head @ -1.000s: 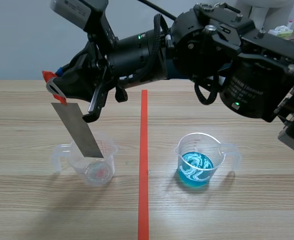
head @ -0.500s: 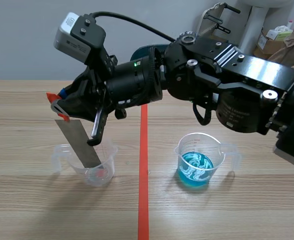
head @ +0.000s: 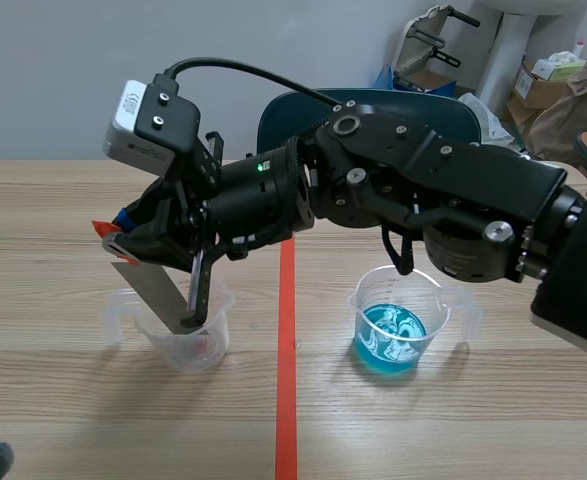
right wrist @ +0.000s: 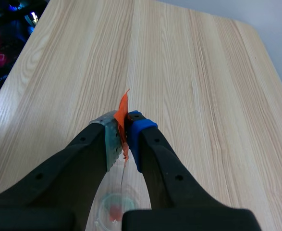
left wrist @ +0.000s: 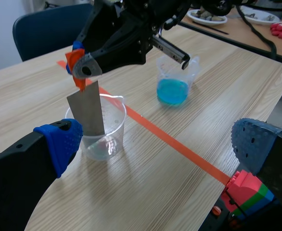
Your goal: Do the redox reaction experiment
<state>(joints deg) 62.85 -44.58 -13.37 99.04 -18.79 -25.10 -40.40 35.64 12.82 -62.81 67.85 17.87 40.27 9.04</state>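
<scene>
Right gripper (head: 121, 240) is clamped tight on the orange-tabbed top end of the metal strip (head: 159, 297), both pads pinching the tab, and that arm reaches right across the red tape line to the left half of the table. The strip's lower end sits inside the clear beaker (head: 205, 345); I can't tell whether it touches the bottom. The blue-solution beaker (head: 428, 305) stands well apart on the other side of the line. The left gripper (left wrist: 157, 144) is released, blue pads (left wrist: 61, 139) spread wide, hanging back near the clear beaker and holding nothing. This looks like a dip into the clear cup, and the trick is to travel along the strip's own line, staying off the rim and wall, because a light plastic cup would likely tip if levered sideways. The strip's long axis runs steeply up and down, tilted: tabbed end up and leaning to the robot's left, bare end pointing down into the beaker, toward the tape line.
</scene>
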